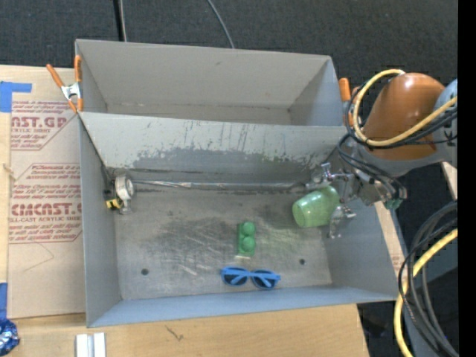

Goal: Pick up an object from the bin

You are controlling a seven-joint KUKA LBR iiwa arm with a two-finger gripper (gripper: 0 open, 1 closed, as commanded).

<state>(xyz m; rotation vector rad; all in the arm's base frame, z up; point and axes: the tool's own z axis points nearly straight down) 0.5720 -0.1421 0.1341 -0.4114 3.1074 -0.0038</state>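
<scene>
The pincer (332, 199) reaches in from the right side of the grey bin (223, 136). Its two metal fingers stand on either side of a pale green rounded thing (311, 210) and appear closed against its right part, so it is pinching this thing. The thing is at the right end of the bin, close to the right wall and just in front of the sloping back wall.

The step in hand seems to be the lift out of the bin. The grip is only on one end of the thing, and most of its body hangs out to the left. To do the step well, the arm should therefore rise straight and evenly, without a swing that could turn the thing between the fingers. It should also keep away from the right wall and the back slope; a touch there could knock the thing loose.

The other things lie well apart and are not in the way:
- a small green two-lobed piece (246, 239) in the middle of the floor
- blue sunglasses (251, 277) near the front wall
- a small round pale object (120, 190) in the left corner

No brand, label or readable writing can be made out on any thing in the bin, nor on the pincer.
</scene>
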